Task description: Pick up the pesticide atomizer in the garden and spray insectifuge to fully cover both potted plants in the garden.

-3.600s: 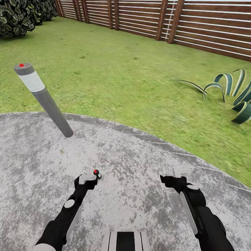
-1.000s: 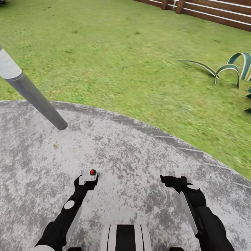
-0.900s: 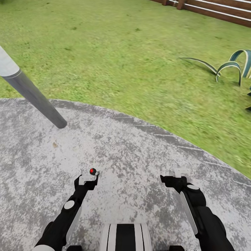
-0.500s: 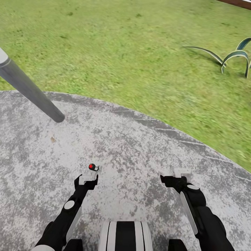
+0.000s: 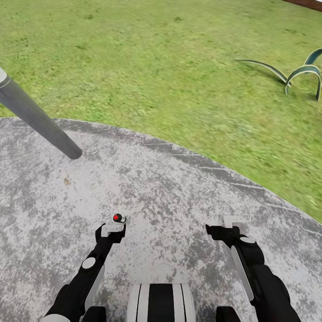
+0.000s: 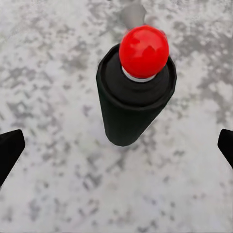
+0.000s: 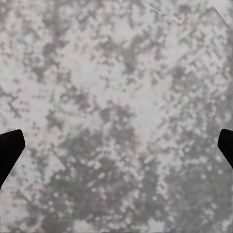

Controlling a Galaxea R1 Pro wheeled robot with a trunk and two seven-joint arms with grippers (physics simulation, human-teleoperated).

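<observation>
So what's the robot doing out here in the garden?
The robot is on the round grey patio, next to the lawn. Both its hands are open and hold nothing. The left hand hovers by a little black stub with a red ball on top. The right hand hangs over bare paving. A grey lamp post stands to the left, and a striped spiky plant grows far right.

Even, bright daylight with no clear source falls on the lawn (image 5: 170, 67) and patio (image 5: 179, 188). Shadows are faint (a soft smudge at the foot of the grey post (image 5: 40, 120)). The far grass looks smeared; the wrist views' paving is coarse and pixelated.
</observation>
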